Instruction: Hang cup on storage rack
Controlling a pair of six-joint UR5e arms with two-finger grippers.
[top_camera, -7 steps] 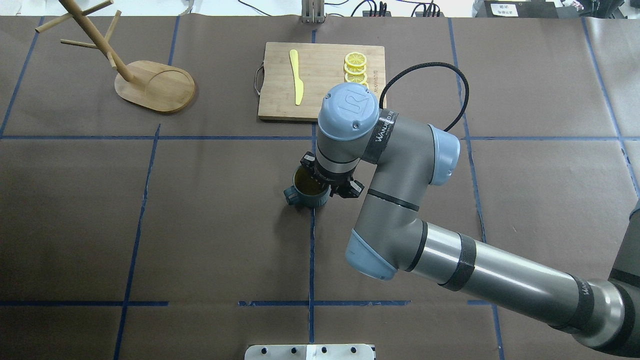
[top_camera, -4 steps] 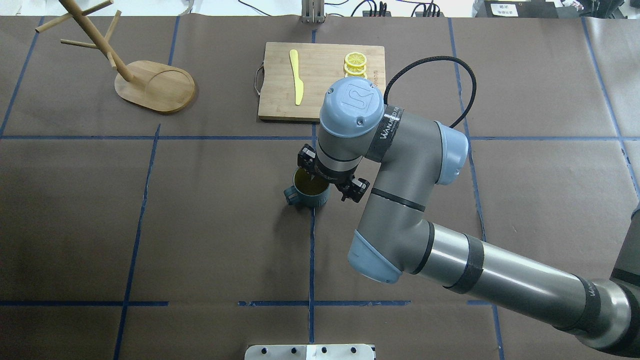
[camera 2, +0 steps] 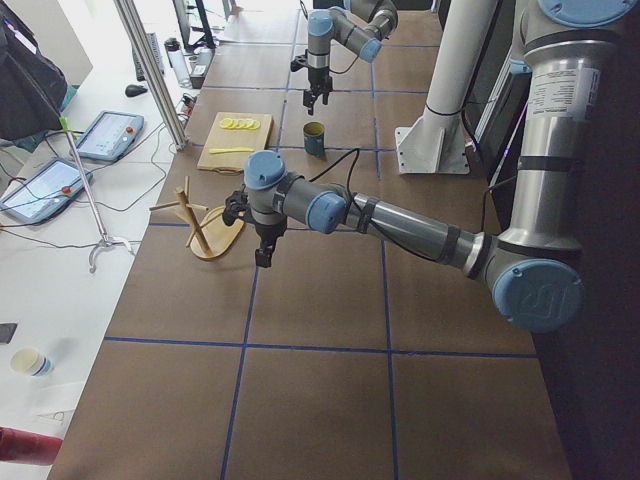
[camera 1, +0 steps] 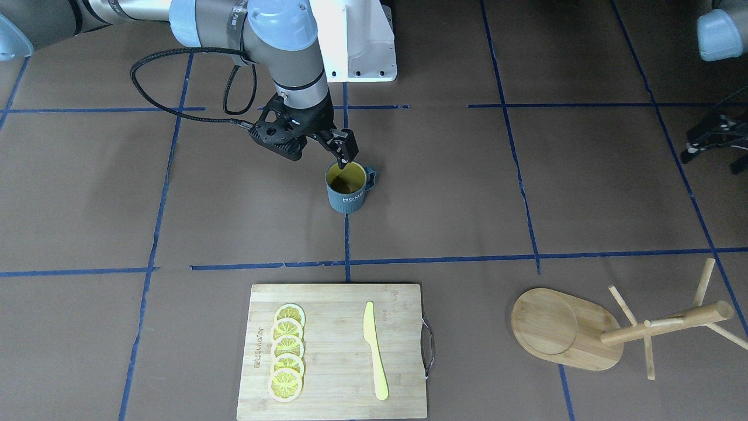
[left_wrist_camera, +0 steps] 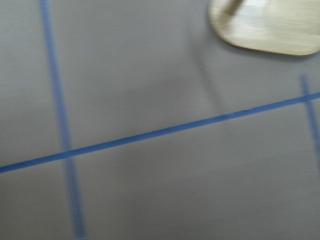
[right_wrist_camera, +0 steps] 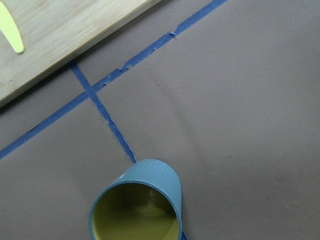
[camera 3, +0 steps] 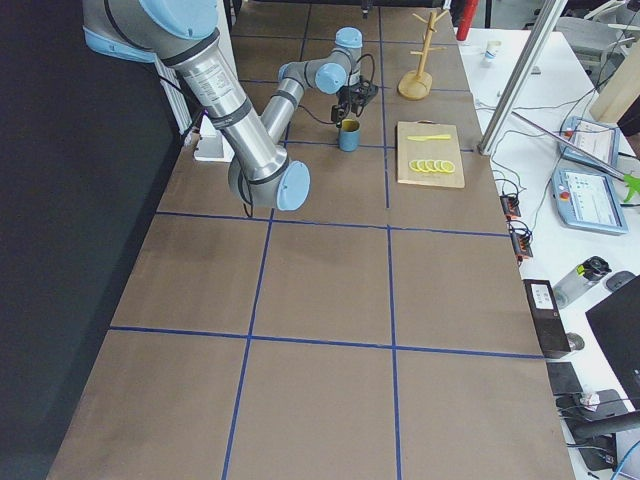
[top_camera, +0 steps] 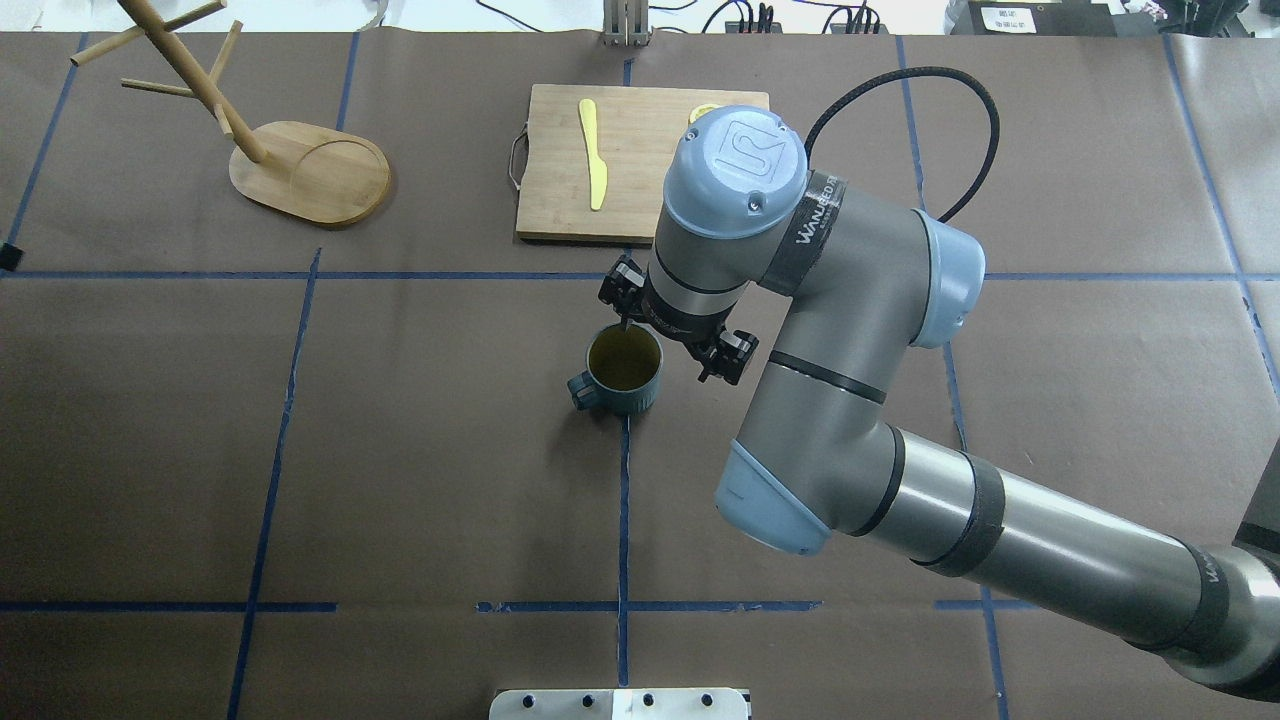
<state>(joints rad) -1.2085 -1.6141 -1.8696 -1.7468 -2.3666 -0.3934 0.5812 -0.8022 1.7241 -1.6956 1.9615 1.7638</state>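
The dark blue-grey cup (top_camera: 623, 368) with a yellow inside stands upright on the table mid-centre, its handle toward the robot's left; it also shows in the front view (camera 1: 347, 187) and the right wrist view (right_wrist_camera: 137, 205). My right gripper (top_camera: 675, 325) is open and empty, hovering just above and beyond the cup, with one fingertip (camera 1: 343, 161) over the rim. The bamboo storage rack (top_camera: 310, 170) stands upright at the far left. My left gripper (camera 1: 716, 140) hangs near the rack (camera 2: 205, 235); it looks open and is empty.
A bamboo cutting board (top_camera: 560, 200) with a yellow knife (top_camera: 592, 150) and lemon slices (camera 1: 287, 351) lies beyond the cup. The rack's oval base (left_wrist_camera: 265, 27) shows in the left wrist view. Blue tape lines cross the brown table.
My right gripper has lifted and opened wide above the cup. The cup has stayed in place. The left gripper's edge has come into the overhead view.
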